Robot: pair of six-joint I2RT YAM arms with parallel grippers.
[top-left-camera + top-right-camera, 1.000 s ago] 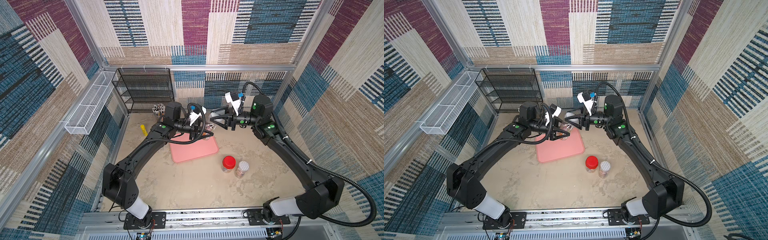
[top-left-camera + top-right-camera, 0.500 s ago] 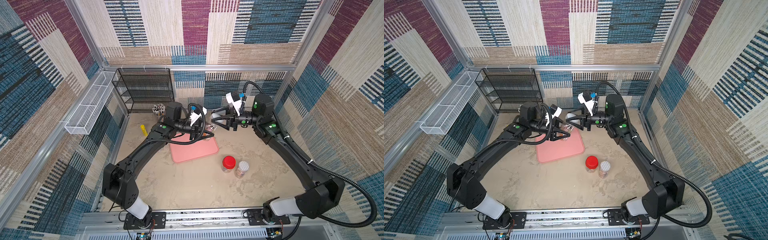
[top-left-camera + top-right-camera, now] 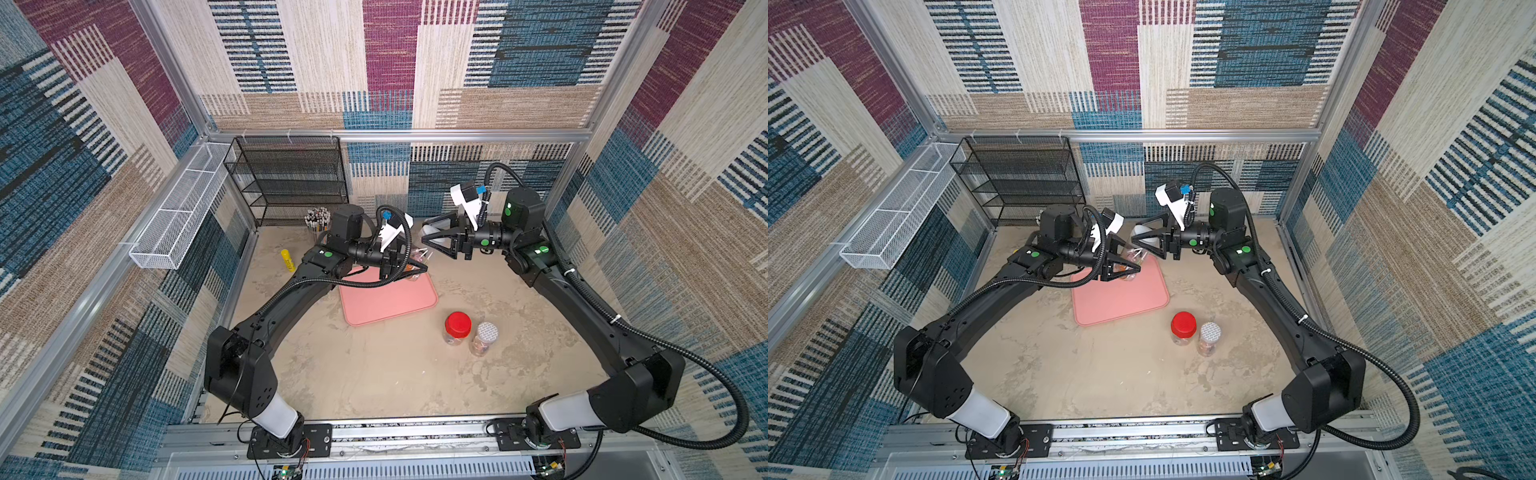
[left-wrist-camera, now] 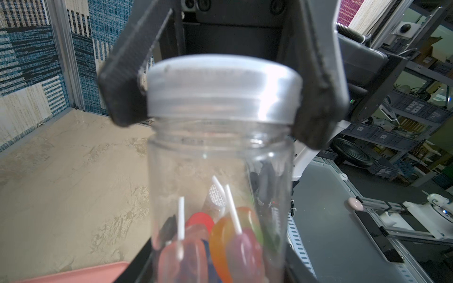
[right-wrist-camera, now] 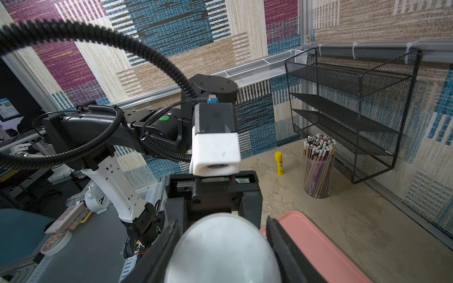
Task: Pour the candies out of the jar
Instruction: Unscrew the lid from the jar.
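Holding the jar [image 4: 220, 191], left pincer [image 3: 1130, 262] stays clenched; right pincer [image 4: 219, 120] straddles lid [image 4: 220, 80], grip unclear.

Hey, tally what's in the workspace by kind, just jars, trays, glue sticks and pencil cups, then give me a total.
Clear plastic jars: 3 (silver-lidded, red-lidded, patterned-lidded)
Flat pink tray: 1
Yellow glue stick: 1
Clear cup of coloured pencils: 1
Total: 6

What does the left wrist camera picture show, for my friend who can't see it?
A clear plastic jar with a grey screw lid fills the picture, dark fingers of the right gripper flanking the lid. Colourful round lollipops on white sticks lie at the jar's base, beige table behind.
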